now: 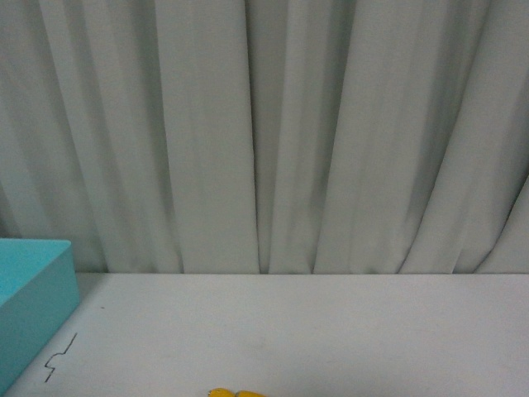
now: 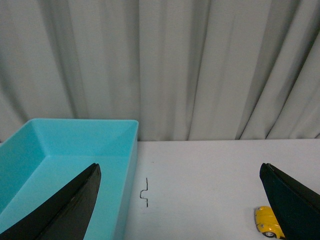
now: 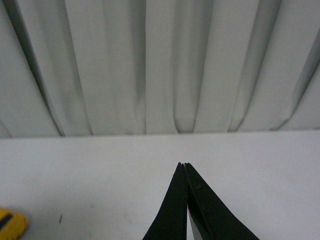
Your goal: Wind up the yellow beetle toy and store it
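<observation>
In the front view, only a sliver of the yellow beetle toy (image 1: 235, 394) is seen, cut off by the bottom edge just left of centre on the white table (image 1: 331, 322). One turquoise bin (image 1: 29, 302) is cropped at the lower left, and one dark squiggle (image 1: 59, 357) is marked on the table beside it. The upper frame is filled by a grey curtain (image 1: 264, 124).

In the left wrist view, the left gripper (image 2: 179, 167) is spread wide, with nothing held between its two black fingers (image 2: 65, 210). The toy is partly hidden behind one finger and cropped by the frame edge; one silver wheel can be made out. Part of the bin is covered by the other finger.

In the right wrist view, the right gripper (image 3: 183, 165) is seen with its fingers pressed together on nothing. Only a corner of the toy is shown at the frame edge, well apart from the fingertips.
</observation>
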